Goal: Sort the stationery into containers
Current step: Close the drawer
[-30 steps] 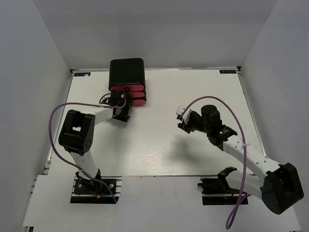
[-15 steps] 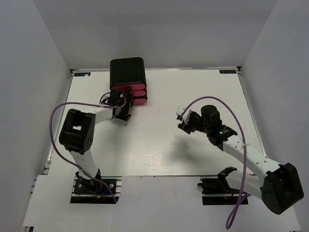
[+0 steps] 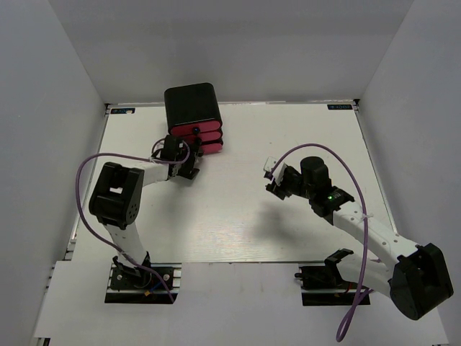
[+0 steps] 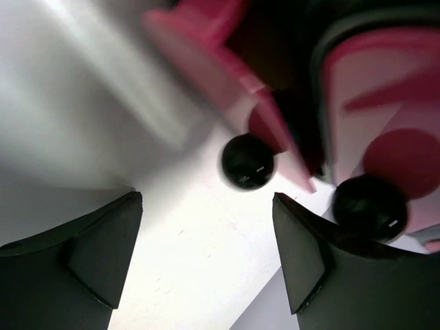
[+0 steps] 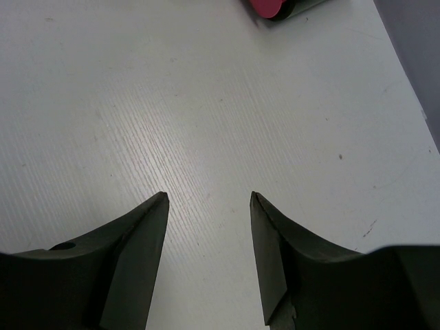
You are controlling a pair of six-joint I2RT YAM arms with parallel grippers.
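The black box (image 3: 190, 106) with three stacked pink drawers (image 3: 202, 137) stands at the back left of the table. My left gripper (image 3: 185, 160) is open and empty right in front of the drawers. In the left wrist view its gripper (image 4: 206, 199) faces the pink drawer fronts (image 4: 375, 89), with one black knob (image 4: 247, 161) just ahead of the gap and another knob (image 4: 369, 206) by the right finger. My right gripper (image 3: 274, 179) is open and empty over bare table, as its wrist view (image 5: 209, 196) shows. No pens or white block are in view.
The white table (image 3: 238, 216) is walled in by grey panels on three sides. A corner of the pink drawers (image 5: 269, 7) shows at the top of the right wrist view. Purple cables loop over both arms.
My left gripper has moved slightly to the right, and the pink drawer fronts now sit further back against it. The box has turned slightly. The right arm has hardly moved.
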